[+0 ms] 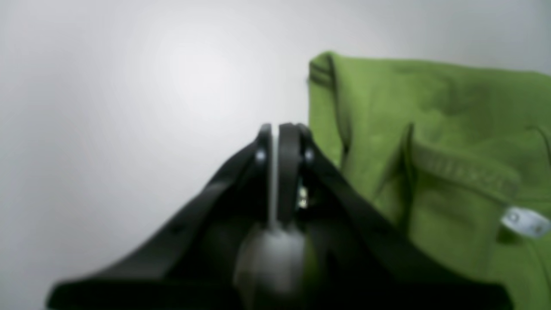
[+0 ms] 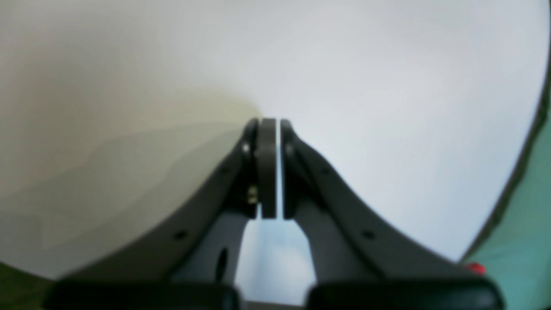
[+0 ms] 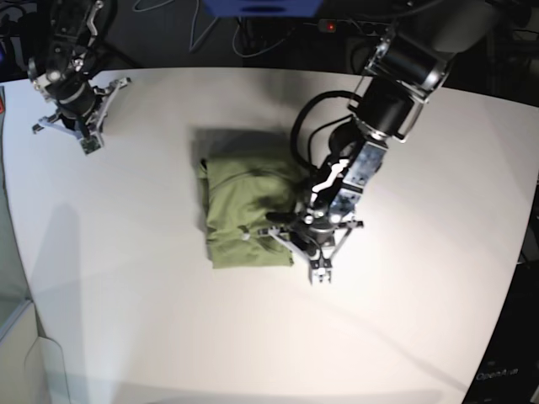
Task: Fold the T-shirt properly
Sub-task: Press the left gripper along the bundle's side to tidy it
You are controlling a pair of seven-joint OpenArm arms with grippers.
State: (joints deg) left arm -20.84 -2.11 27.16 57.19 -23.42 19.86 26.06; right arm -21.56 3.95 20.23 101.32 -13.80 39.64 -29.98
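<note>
The folded T-shirt [image 3: 244,215] is lying mid-frame; the left gripper [image 3: 320,273], closed and seemingly empty, is hovering beside its lower-right corner, while the right gripper [image 3: 84,143] is closed upper left.

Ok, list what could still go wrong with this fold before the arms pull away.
1. The left tool sits shut right beside the T-shirt; its arm overhangs the cloth, so retreating low might drag an edge and undo the fold.
2. The top layer looks wrinkled, with a hem and white tag exposed, so the bundle may slump open.
3. The right tool, shut, is still moving near the far table corner, too distant to steady the cloth.
</note>
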